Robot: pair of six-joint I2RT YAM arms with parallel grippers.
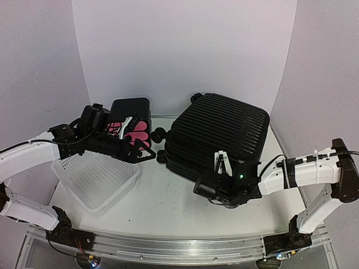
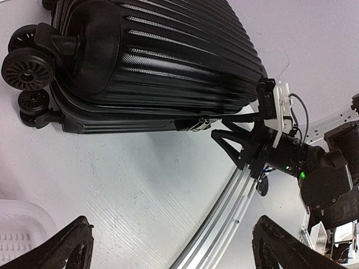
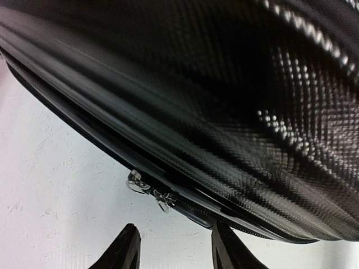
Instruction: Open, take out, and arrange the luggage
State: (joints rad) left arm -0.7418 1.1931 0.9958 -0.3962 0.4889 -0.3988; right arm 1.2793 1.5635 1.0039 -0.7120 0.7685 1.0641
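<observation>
The luggage (image 1: 221, 134), a big black ribbed hard-shell suitcase, lies flat and closed at the right middle of the table, its wheels (image 1: 160, 134) pointing left. It also shows in the left wrist view (image 2: 157, 61). My right gripper (image 1: 201, 186) is open at the suitcase's near side. In the right wrist view its jaws (image 3: 174, 249) stand slightly apart just below the two silver zipper pulls (image 3: 148, 190), not touching them. My left gripper (image 1: 145, 147) is open wide and empty, left of the wheels, with bare table between its jaws (image 2: 174, 249).
A small black box with pink drawers (image 1: 132, 120) stands at the back left, behind my left gripper. A white mesh basket (image 1: 95, 176) sits at the front left. The metal rail (image 1: 168, 246) runs along the near table edge.
</observation>
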